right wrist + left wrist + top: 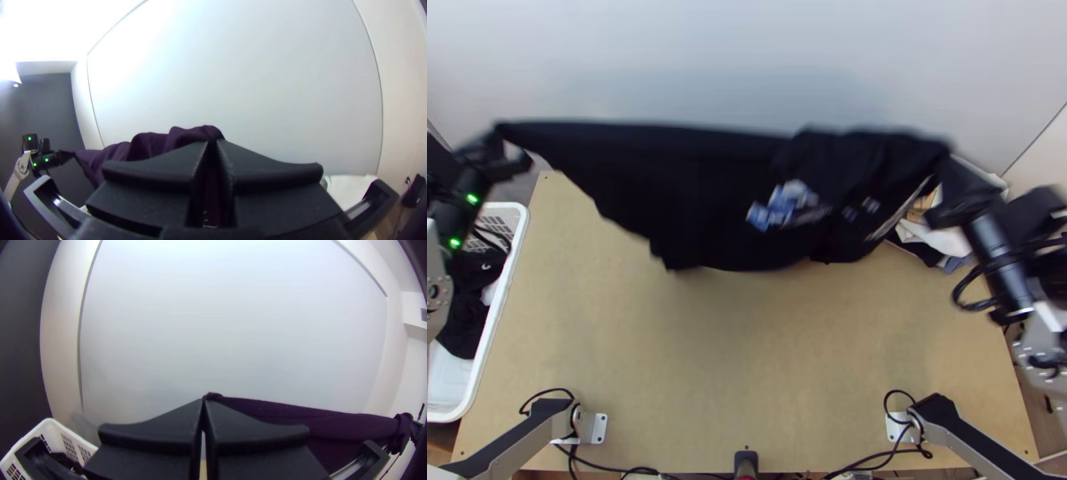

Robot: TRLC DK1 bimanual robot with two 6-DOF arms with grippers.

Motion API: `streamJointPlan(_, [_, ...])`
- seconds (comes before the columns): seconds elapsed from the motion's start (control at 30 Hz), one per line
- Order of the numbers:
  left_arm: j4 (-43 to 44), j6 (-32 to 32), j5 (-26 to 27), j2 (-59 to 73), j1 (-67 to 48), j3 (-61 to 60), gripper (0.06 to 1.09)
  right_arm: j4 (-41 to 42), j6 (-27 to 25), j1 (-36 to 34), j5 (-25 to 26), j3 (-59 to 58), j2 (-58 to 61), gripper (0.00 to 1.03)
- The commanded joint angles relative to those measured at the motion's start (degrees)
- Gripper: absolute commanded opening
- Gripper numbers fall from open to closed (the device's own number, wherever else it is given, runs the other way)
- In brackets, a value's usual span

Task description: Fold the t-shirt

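Between the two grippers the black t-shirt hangs stretched above the table's far part, its top edge pulled nearly straight, with a blue and white print on the right half. At the far left my left gripper holds one corner; in the left wrist view the left gripper is closed on a small bit of cloth. On the right side my right gripper grips the other end, and in the right wrist view the right gripper pinches bunched cloth.
A white basket with dark and white cloth stands at the table's left edge. A pile of mixed cloth lies at the far right, partly behind the shirt and right arm. The wooden table extends below the shirt, with cables at its near edge.
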Motion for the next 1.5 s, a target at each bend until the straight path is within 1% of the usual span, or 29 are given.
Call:
streamJointPlan(0.0, [6.7, 1.0, -4.3, 0.9, 0.0, 10.7, 0.09, 7.0, -5.8, -2.8, 0.6, 17.1, 3.5, 0.03])
streamJointPlan(0.1, [6.8, 1.4, -4.9, -2.4, 0.3, 10.8, 0.09, 6.2, -5.8, -2.1, 0.5, 19.0, 0.5, 0.03])
streamJointPlan(0.2, [8.3, 2.4, -6.0, -7.8, 0.4, 7.6, 0.09, 4.3, -5.8, -1.5, 0.5, 19.3, -3.7, 0.03])
streamJointPlan(0.3, [9.5, 3.2, -6.4, -14.2, 0.5, 4.1, 0.09, -0.5, -5.4, -1.5, 0.5, 20.6, -7.7, 0.03])
streamJointPlan(0.37, [9.0, 3.2, -6.9, -18.0, 0.5, 2.8, 0.09, -5.3, -5.2, -1.5, 0.5, 22.0, -10.2, 0.03])
streamJointPlan(0.5, [6.2, 3.3, -6.8, -23.7, 0.5, 1.1, 0.09, -14.4, -4.3, -1.7, 0.5, 23.9, -13.9, 0.03])
streamJointPlan(0.63, [1.6, 2.7, -7.0, -26.3, 0.5, 0.5, 0.09, -19.5, -4.3, -1.6, 0.5, 24.5, -15.4, 0.03])
streamJointPlan(0.7, [-1.9, 1.2, -7.0, -26.8, 0.5, -0.1, 0.09, -21.8, -4.0, -1.5, 0.5, 23.9, -15.3, 0.03])
streamJointPlan(0.73, [-4.6, 0.4, -7.0, -27.0, 0.5, -1.0, 0.09, -23.0, -3.3, -1.6, 0.5, 22.9, -15.2, 0.03])
streamJointPlan(0.8, [-11.1, -1.6, -6.8, -28.1, 0.5, -5.0, 0.09, -26.2, 1.7, -1.9, 0.6, 19.2, -15.4, 0.03])
streamJointPlan(0.83, [-15.0, -2.1, -5.7, -29.2, 0.2, -8.5, 0.09, -28.2, 4.6, -1.9, 0.6, 16.4, -15.7, 0.03])
streamJointPlan(0.87, [-18.3, -2.0, -4.6, -30.9, 0.2, -13.2, 0.09, -29.8, 8.0, -1.9, 0.5, 12.7, -16.4, 0.03])
streamJointPlan(0.9, [-19.1, -1.4, -2.7, -34.0, 0.1, -19.9, 0.09, -31.2, 10.3, -1.7, 0.5, 8.1, -17.7, 0.03])
streamJointPlan(0.93, [-20.2, 0.3, 0.5, -37.4, -0.5, -27.0, 0.09, -31.5, 12.2, -1.4, 0.5, 2.6, -19.3, 0.03])
streamJointPlan(0.97, [-20.4, 2.1, 1.0, -41.0, -1.3, -33.9, 0.09, -31.5, 14.6, -1.1, -0.1, -3.1, -20.9, 0.03])
streamJointPlan(1.03, [-22.0, 4.0, 3.1, -46.4, -2.5, -44.9, 0.09, -30.1, 15.5, 0.6, -0.9, -14.2, -23.8, 0.03])
streamJointPlan(1.1, [-21.9, 3.5, 4.0, -48.7, -3.6, -50.4, 0.09, -26.9, 16.1, 1.5, -1.5, -23.1, -24.3, 0.03])
streamJointPlan(1.13, [-22.2, 2.8, 5.2, -47.5, -4.2, -51.8, 0.09, -24.6, 16.0, 1.6, -1.5, -26.5, -23.9, 0.03])
streamJointPlan(1.17, [-21.0, 1.4, 5.3, -46.1, -4.6, -52.8, 0.09, -21.9, 16.1, 1.6, -1.9, -29.4, -23.2, 0.03])
streamJointPlan(1.23, [-17.7, 0.6, 5.3, -41.5, -6.1, -55.3, 0.09, -17.4, 16.4, 1.5, -3.7, -33.9, -20.7, 0.03])
streamJointPlan(1.3, [-12.7, 0.9, 5.1, -37.1, -6.6, -57.4, 0.09, -12.3, 17.2, 1.5, -4.0, -36.4, -17.3, 0.03])
streamJointPlan(1.37, [-6.7, 2.5, 5.0, -33.0, -6.5, -59.0, 0.09, -8.1, 17.6, 1.5, -4.0, -36.8, -12.6, 0.03])
streamJointPlan(1.47, [2.3, 2.8, 4.9, -26.4, -6.7, -58.9, 0.09, -2.0, 17.5, 0.8, -3.9, -36.0, -6.6, 0.03])
